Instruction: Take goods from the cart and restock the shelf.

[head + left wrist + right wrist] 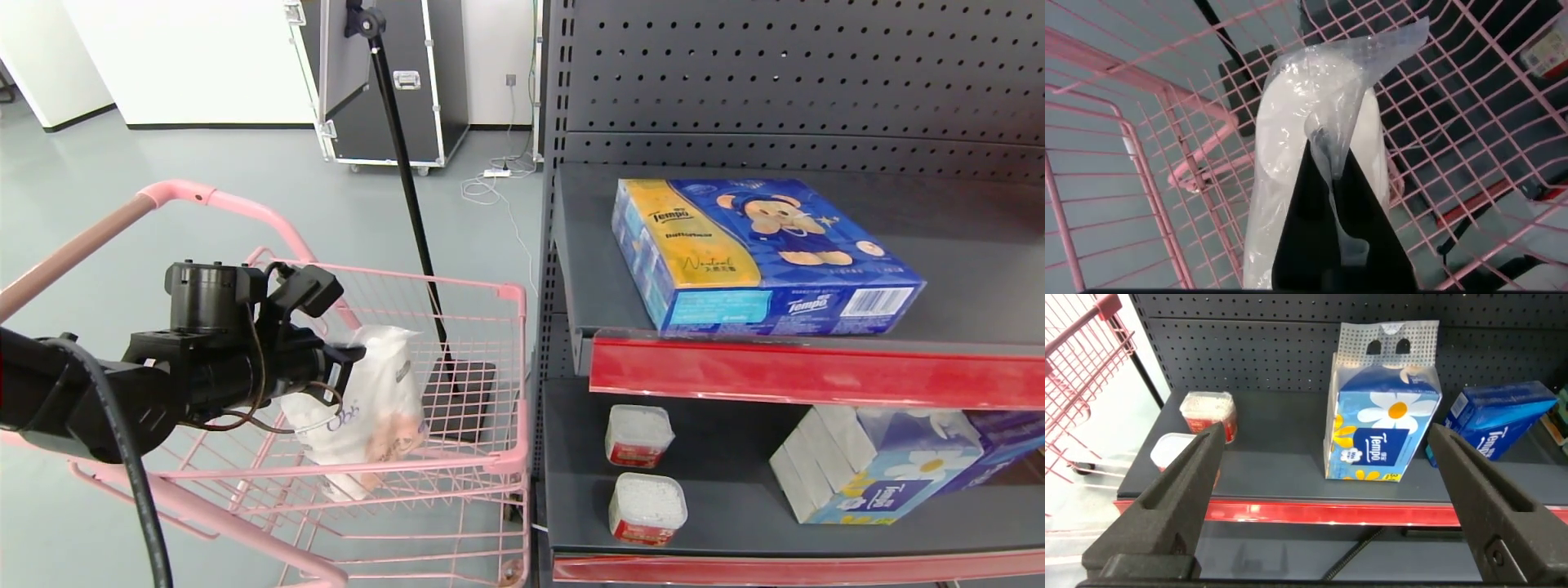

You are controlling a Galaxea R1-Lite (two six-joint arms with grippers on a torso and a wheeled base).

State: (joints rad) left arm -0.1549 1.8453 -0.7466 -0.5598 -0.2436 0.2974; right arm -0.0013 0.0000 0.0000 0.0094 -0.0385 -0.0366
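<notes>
Left claw (1327, 175) clamped on white wrapped pack (384, 384) inside pink cart (457, 283) | wire side (516, 376) between pack and shelf (963, 245) | right claw (1324, 437) spread wide facing tissue box (1384, 433), tubs (1208, 412)

Brand lettering, barcode on blue tissue box (767, 257); brand logo on daisy tissue pack (1384, 433)

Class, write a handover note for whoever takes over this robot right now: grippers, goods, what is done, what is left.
Left gripper: shut on the white wrapped pack, inside the pink cart.
Right gripper: open, empty, facing the lower shelf.
Stock in place: blue tissue box on the upper shelf; two small tubs and tissue packs on the lower one.
Done: pack gripped.
Left: lift it out of the cart and set it on a shelf.
</notes>
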